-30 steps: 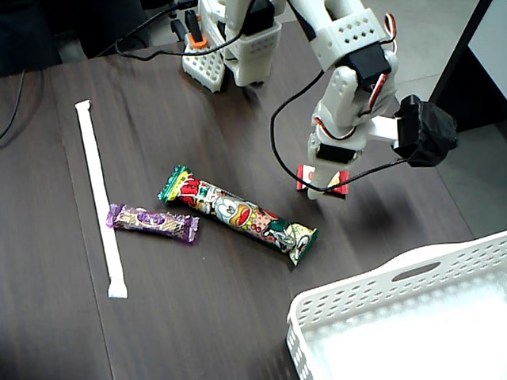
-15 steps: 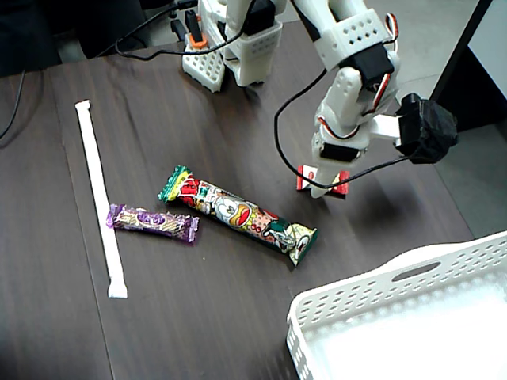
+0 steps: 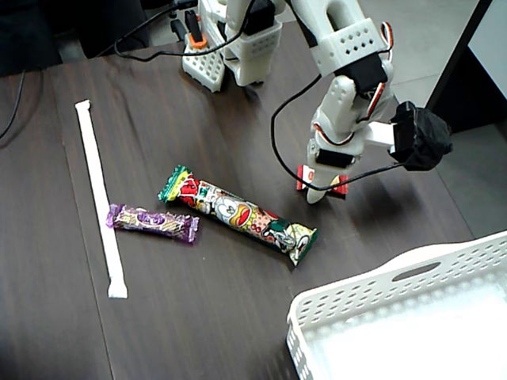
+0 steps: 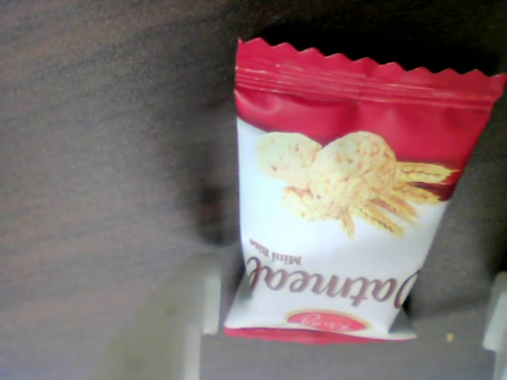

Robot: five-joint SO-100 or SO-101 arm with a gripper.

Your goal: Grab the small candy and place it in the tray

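Note:
The small candy (image 3: 339, 187) lies on the dark wooden table right of centre; only its red ends show from under the arm in the fixed view. In the wrist view the small candy (image 4: 341, 214) is a white and red packet with an oat-biscuit picture. My gripper (image 3: 321, 188) is down over it, jaws open and straddling it. In the wrist view the gripper (image 4: 352, 289) has its left finger (image 4: 186, 317) at the packet's edge and its right finger (image 4: 499, 313) apart from it. The tray (image 3: 356, 286), white and perforated, sits at the lower right.
A long cartoon-printed bar (image 3: 238, 214) lies at the table's middle, a purple wrapped bar (image 3: 152, 222) to its left, and a long white strip (image 3: 100, 198) further left. The arm's white base (image 3: 238, 47) stands at the back. The table's right edge runs near the tray.

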